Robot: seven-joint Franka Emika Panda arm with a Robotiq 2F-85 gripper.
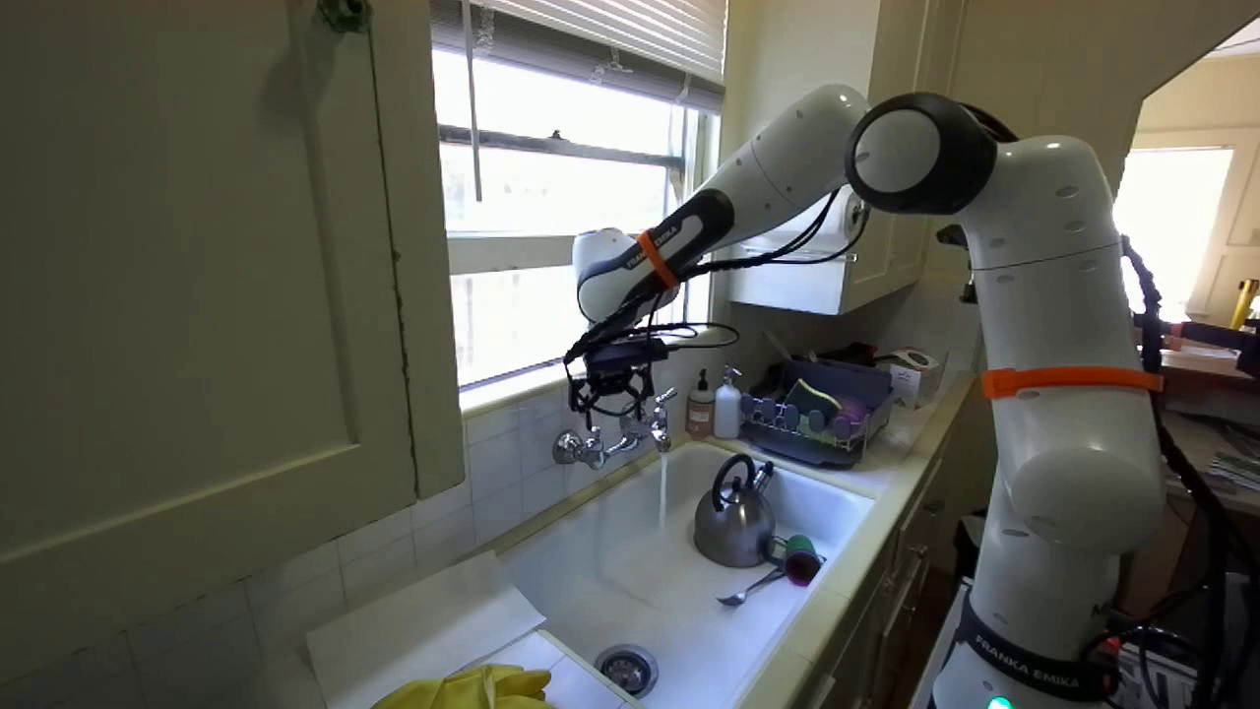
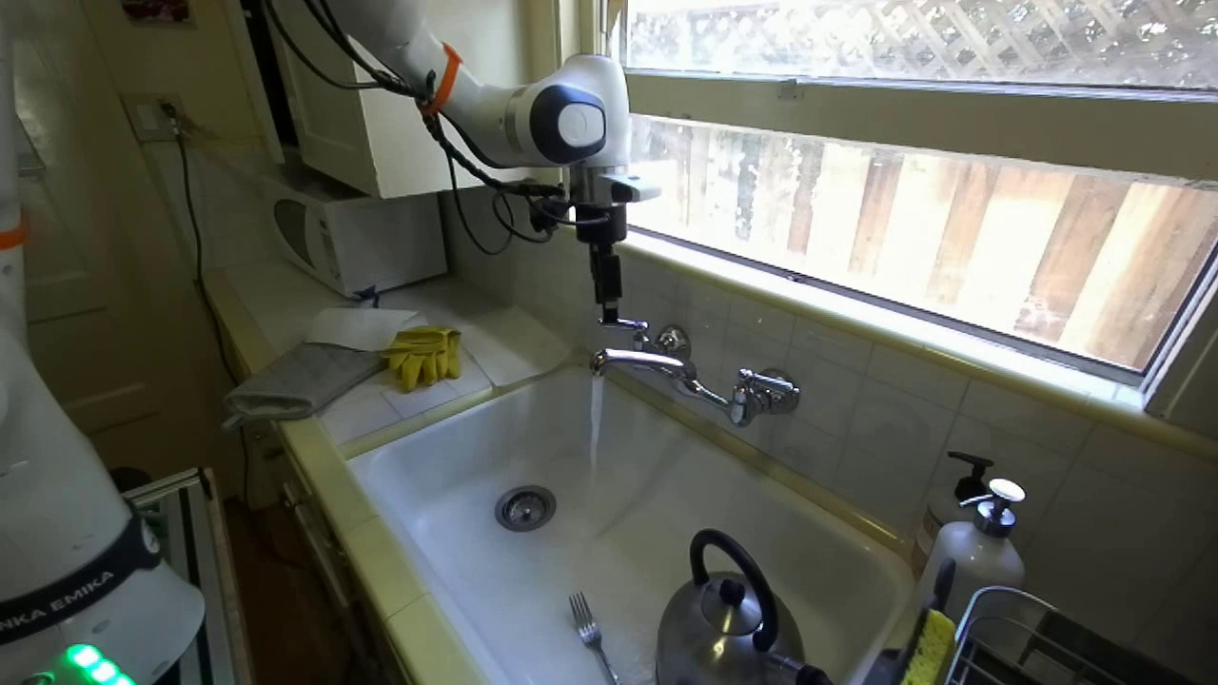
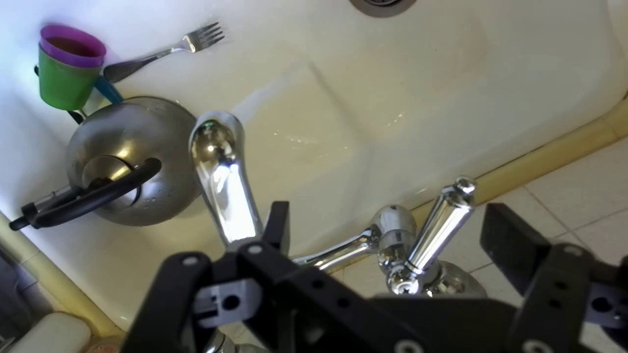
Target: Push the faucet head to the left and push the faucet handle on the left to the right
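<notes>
Facing the window [image 2: 856,205], the left faucet handle [image 3: 438,229] projects from the tiled wall [image 2: 856,438] at the far side of the sink [image 3: 466,73]; its long axis runs toward near left. In plan, it lies between the spread fingers of the gripper [image 3: 395,223], closer to the leftmost finger [image 3: 512,240]; contact cannot be confirmed from these angles. For the rightward push, the leftmost finger should bear. The faucet head [image 3: 223,176] lies right of both fingers, discharging water [image 2: 596,419]; the kettle [image 3: 162,147] stands farther right.

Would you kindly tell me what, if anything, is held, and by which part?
Nothing: the tool is open, with visible gaps either side of one faucet handle.
</notes>
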